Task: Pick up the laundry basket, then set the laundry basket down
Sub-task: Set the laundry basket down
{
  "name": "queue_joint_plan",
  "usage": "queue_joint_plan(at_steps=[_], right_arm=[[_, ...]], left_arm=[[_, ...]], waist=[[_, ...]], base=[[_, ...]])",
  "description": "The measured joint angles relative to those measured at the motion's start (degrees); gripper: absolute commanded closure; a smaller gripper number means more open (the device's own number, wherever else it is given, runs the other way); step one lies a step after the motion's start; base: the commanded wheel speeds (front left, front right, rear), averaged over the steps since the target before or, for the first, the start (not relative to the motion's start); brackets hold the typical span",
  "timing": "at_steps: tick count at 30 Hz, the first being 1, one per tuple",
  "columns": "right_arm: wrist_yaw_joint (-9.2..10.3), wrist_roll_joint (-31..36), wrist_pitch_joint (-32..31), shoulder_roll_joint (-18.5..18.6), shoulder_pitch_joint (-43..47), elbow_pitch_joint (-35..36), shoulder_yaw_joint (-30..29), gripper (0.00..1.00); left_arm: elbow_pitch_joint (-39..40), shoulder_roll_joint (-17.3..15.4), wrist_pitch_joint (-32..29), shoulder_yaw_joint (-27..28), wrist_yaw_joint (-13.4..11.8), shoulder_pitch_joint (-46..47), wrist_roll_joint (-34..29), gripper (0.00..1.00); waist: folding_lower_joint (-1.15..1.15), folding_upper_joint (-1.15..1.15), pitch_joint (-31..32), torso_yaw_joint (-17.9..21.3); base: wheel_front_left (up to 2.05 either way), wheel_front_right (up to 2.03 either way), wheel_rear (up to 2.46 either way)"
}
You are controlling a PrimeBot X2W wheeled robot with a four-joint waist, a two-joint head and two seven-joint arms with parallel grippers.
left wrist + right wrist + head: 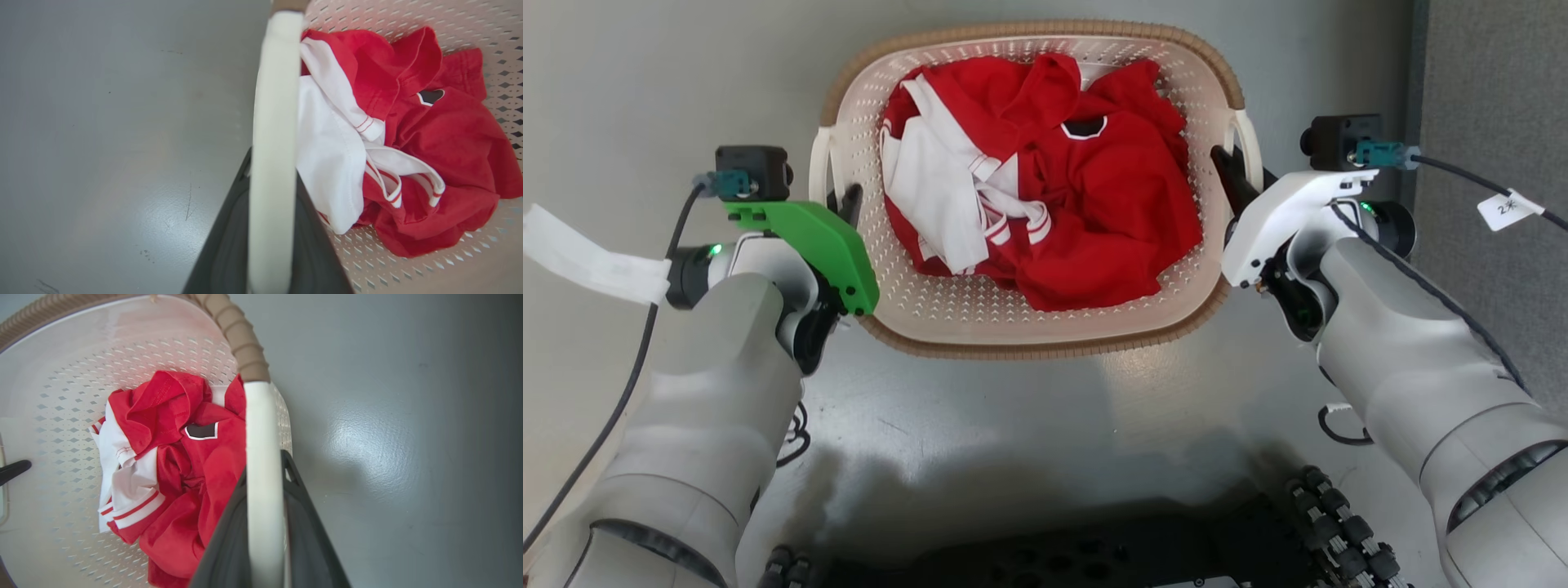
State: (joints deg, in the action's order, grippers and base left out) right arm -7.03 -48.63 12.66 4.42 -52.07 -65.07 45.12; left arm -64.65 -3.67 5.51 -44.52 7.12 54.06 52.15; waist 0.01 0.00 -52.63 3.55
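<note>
The laundry basket is cream-white and perforated with a brown woven-look rim, and it sits centred ahead of me over the grey floor. Red and white clothes lie crumpled inside it. My left gripper is shut on the basket's white left handle, with a dark finger on each side of the loop. On the opposite short side, my right gripper is shut on the right handle in the same way. Whether the basket's bottom touches the floor is hidden.
Smooth grey floor surrounds the basket. A darker grey textured strip runs along the far right. My black base and its wheels lie at the bottom edge. Cables with white tags hang off both wrists.
</note>
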Motion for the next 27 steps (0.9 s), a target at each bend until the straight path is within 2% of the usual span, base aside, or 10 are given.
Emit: queue_joint_plan(at_steps=[3,4,5,6,7,8,27], right_arm=[[0.00,0.0,0.1,0.1,-0.4,-0.4,0.0,0.92],[-0.01,0.0,0.3,0.1,-0.4,-0.4,0.0,0.89],[-0.01,0.0,0.4,0.1,-0.4,-0.5,0.0,0.74],[-0.01,0.0,0.5,0.1,-0.4,-0.7,0.0,0.55],[-0.03,0.0,0.5,0.1,-0.4,-0.9,-0.1,0.05],[-0.03,0.0,0.7,0.2,-0.4,-1.0,-0.2,0.00],[-0.04,0.0,1.3,-0.3,-1.0,-2.3,-0.1,0.00]], left_arm=[[-0.2,0.0,0.4,-0.1,0.0,0.6,0.0,1.00],[-0.2,0.0,0.5,-0.3,0.3,0.6,0.0,0.57],[-0.2,0.0,0.4,-0.4,0.4,0.6,0.0,0.00],[-0.3,0.1,0.0,-0.6,0.4,0.6,0.0,0.00],[-0.7,0.3,-0.1,-0.8,0.4,0.5,0.0,0.00],[-1.0,0.2,-0.2,-0.8,0.4,0.5,0.0,0.00],[-2.5,0.2,1.2,-1.6,0.4,0.4,0.1,0.00]], waist=[[0.00,0.00,-0.6,0.0],[-0.01,0.00,-0.7,0.0],[0.00,0.00,-0.8,0.0],[0.00,0.00,-0.9,0.0],[0.00,0.00,-0.9,0.1],[0.00,0.00,-0.9,0.1],[0.00,0.00,2.1,0.3]], base=[[0.00,0.00,0.00],[0.00,0.00,0.00],[0.00,0.00,0.00],[0.00,0.00,0.00],[0.00,0.00,0.00],[0.00,0.00,0.00],[0.00,0.00,0.00]])
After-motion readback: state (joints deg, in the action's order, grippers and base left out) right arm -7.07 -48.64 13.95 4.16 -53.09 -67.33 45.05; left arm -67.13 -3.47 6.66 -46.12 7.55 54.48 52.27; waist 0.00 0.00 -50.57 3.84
